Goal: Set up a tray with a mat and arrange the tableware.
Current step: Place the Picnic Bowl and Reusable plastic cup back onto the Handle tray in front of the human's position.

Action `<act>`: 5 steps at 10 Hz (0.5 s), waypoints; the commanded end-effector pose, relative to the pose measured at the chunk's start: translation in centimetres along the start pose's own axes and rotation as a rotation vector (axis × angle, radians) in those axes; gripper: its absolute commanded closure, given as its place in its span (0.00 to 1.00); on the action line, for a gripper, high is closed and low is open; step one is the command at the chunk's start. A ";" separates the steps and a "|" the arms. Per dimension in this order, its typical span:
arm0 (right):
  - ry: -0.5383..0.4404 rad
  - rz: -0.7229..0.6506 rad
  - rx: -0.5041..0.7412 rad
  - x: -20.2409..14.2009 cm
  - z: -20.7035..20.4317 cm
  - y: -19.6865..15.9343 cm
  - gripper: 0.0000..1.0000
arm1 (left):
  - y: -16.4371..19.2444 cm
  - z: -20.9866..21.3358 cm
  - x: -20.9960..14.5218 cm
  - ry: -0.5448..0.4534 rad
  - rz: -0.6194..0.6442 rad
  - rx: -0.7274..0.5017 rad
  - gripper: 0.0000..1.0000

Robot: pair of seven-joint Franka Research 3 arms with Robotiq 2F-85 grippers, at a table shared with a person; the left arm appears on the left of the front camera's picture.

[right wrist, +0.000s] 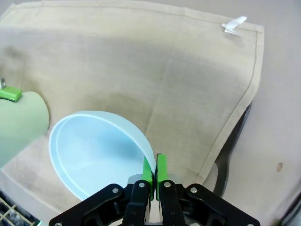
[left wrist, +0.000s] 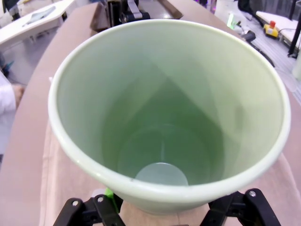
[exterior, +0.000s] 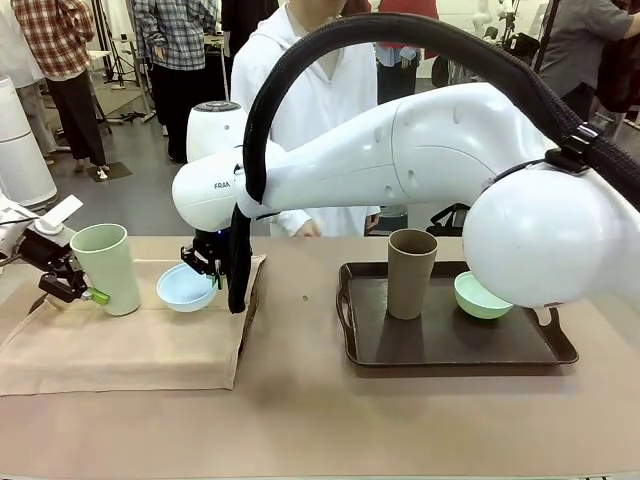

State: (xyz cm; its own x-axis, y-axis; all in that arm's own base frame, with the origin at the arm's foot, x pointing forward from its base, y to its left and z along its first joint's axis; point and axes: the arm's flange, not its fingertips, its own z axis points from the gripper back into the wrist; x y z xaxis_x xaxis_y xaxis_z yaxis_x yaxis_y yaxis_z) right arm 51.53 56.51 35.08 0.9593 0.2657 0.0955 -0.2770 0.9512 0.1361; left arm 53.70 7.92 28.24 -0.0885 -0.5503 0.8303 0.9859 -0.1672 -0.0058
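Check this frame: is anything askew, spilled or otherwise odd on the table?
Nothing is spilled or broken. The beige mat lies slightly askew, its corner overhanging a dark tray edge beneath it. The light blue bowl hangs tilted, pinched by its rim in the right gripper. The left gripper clasps the pale green cup.

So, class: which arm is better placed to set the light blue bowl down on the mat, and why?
Right. The right gripper pinches the rim of the light blue bowl over the mat; the left gripper is busy clasping the pale green cup.
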 end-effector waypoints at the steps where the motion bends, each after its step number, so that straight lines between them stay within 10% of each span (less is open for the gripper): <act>1: 0.033 0.011 0.043 1.1 -0.3 0.3 0.96 | 0.7 -0.2 -0.2 -0.014 -0.033 0.019 0.18; 2: 0.035 0.017 0.044 1.1 -0.5 0.4 0.96 | 0.7 -0.2 -0.2 -0.011 -0.036 0.018 0.18; 3: 0.038 0.022 0.045 1.1 -0.4 0.3 0.44 | 0.6 -0.1 -0.2 -0.008 -0.036 0.013 0.00; 4: 0.039 0.024 0.043 1.0 -0.5 0.3 0.36 | 0.5 -0.2 -0.2 -0.007 -0.035 0.011 0.00; 5: 0.037 0.024 0.036 0.9 -0.2 0.3 0.00 | 0.4 0.0 -0.2 -0.001 -0.025 0.005 0.00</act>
State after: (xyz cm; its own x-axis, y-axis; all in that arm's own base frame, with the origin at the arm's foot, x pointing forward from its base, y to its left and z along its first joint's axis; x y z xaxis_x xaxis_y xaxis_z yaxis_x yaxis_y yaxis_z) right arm 51.79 56.57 34.54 0.9566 0.2792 0.0838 -0.2891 0.9457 0.1486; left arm 54.06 7.85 28.03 -0.0910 -0.5512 0.8294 0.9855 -0.1694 -0.0045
